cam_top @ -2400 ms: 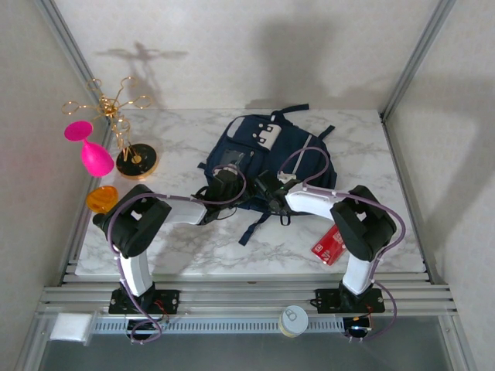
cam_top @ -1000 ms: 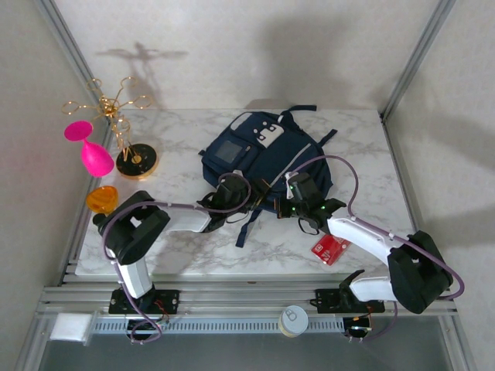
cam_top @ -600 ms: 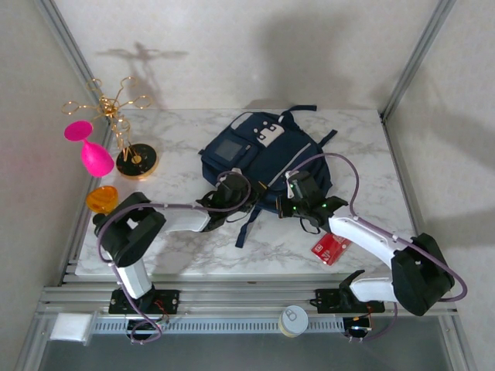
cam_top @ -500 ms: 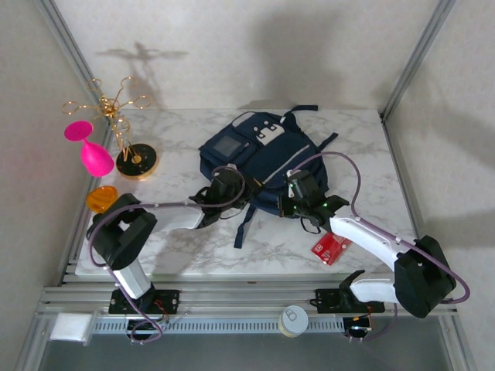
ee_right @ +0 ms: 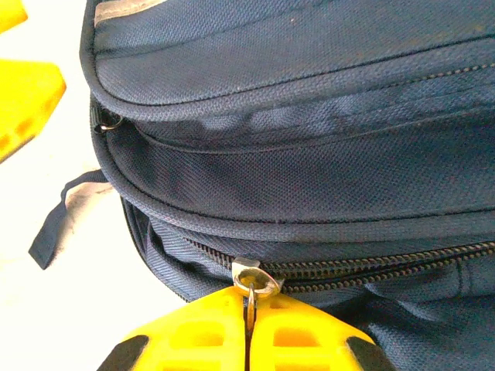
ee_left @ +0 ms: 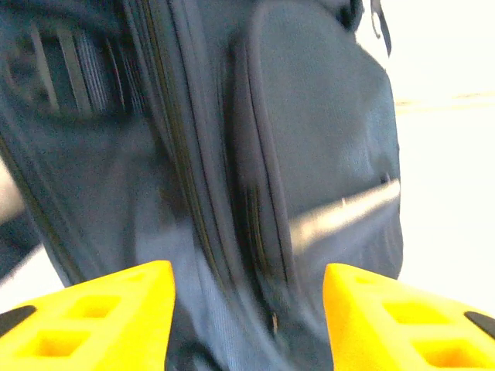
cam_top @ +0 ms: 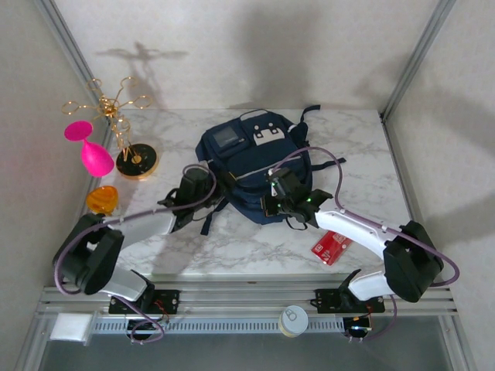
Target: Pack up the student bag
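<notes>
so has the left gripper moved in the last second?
Yes. The left gripper has shifted left in the top view, toward the gold stand, and is now at the student bag's left flank.

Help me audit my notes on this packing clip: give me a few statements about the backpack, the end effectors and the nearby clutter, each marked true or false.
1. The right end effector is shut on the zipper pull of the backpack. True.
2. The left end effector is clamped on a strap. False: its jaws stand apart, facing the backpack's side.
3. The red packet lies on the table, apart from the backpack. True.
4. The pink glass sits inside the backpack. False: it is off to the left, near the gold stand.
</notes>
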Robot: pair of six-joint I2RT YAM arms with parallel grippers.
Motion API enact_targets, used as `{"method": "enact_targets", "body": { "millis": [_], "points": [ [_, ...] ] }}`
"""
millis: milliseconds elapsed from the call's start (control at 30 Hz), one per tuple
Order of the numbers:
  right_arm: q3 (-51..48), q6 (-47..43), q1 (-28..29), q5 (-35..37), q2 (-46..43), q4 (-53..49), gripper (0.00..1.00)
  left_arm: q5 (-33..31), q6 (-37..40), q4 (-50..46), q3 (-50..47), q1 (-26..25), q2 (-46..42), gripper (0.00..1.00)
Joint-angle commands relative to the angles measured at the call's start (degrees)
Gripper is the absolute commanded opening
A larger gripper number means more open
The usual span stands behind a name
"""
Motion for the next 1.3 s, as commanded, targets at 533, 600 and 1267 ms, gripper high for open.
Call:
{"method": "enact_targets", "body": {
  "millis": [533,600,1267],
  "points": [
    [-1.52,-0.49,0.57,6.86,-1.72,-1.27,0.00,-18.78,-13.03,0.91,3.67,-9.15,8.90,0.12],
    [-2.03,-0.42,0.23,8.76,-1.97,-2.69,0.00,-20.35,-11.16,-2.56,3.12,-8.01,6.83,0.00],
    [1.82,0.73,3.78,2.55,2.21,2.44,0.00,-9.15,0.61,-15.49,-2.09,1.34,-14.73,0.56]
  ]
}}
